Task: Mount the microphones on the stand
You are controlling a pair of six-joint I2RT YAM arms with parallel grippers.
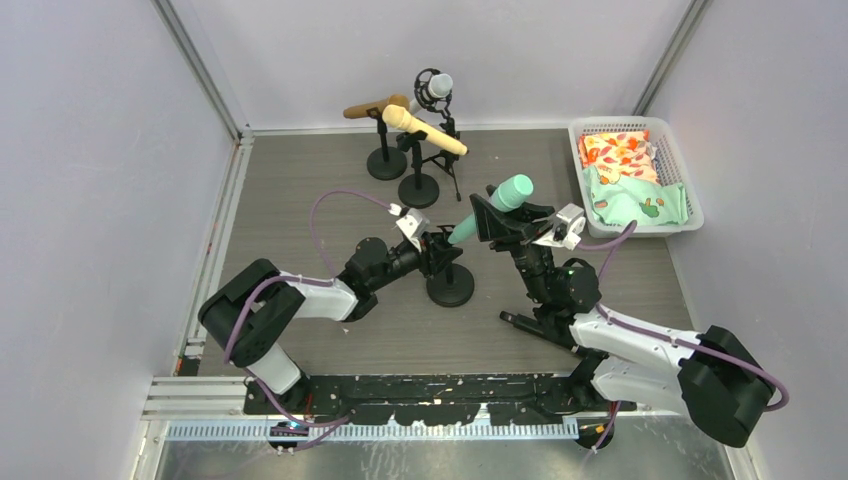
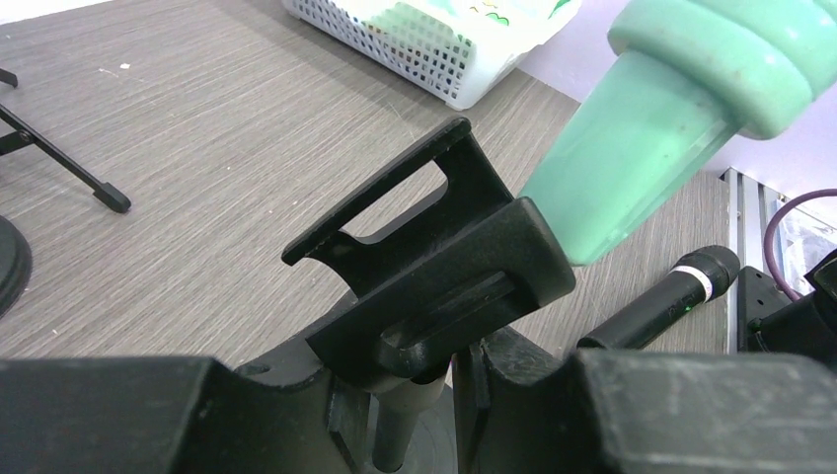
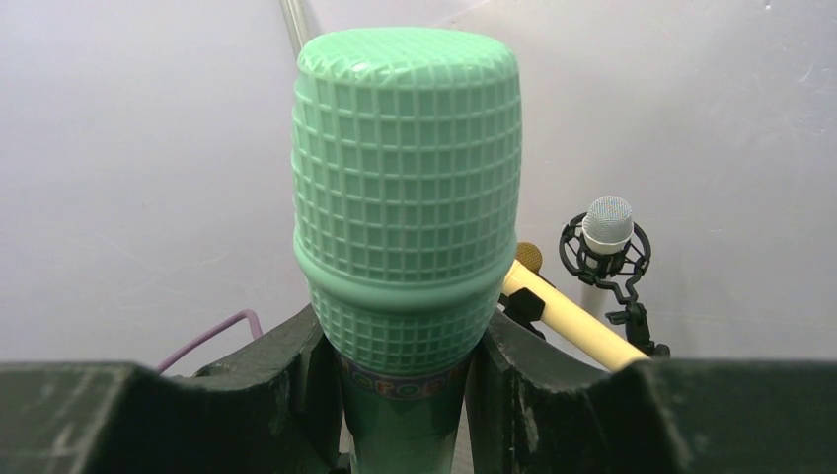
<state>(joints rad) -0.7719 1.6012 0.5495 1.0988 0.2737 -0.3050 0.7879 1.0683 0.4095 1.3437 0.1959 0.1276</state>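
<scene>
Teal microphone [image 3: 407, 197] pinched in the right gripper [image 3: 405, 355], tail at the clip [image 2: 434, 267].
Right fingers grip the body just below the head. The long axis slants down and left from that hand, and the tail is at the clip's rim — touching or just beside it. Left gripper [image 1: 430, 250] is clamped on the stand [image 1: 452, 290] right under the clip, bracing it. The seating push looks like the right arm's job — along the microphone's axis.

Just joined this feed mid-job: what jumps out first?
The teal microphone fills the centre, clamped in the right gripper with its tail aimed at the clip of the stand that the left gripper grips. Behind, the gold microphone, cream-yellow microphone and white microphone already sit on stands; a black microphone lies on the table by the right arm.
</scene>
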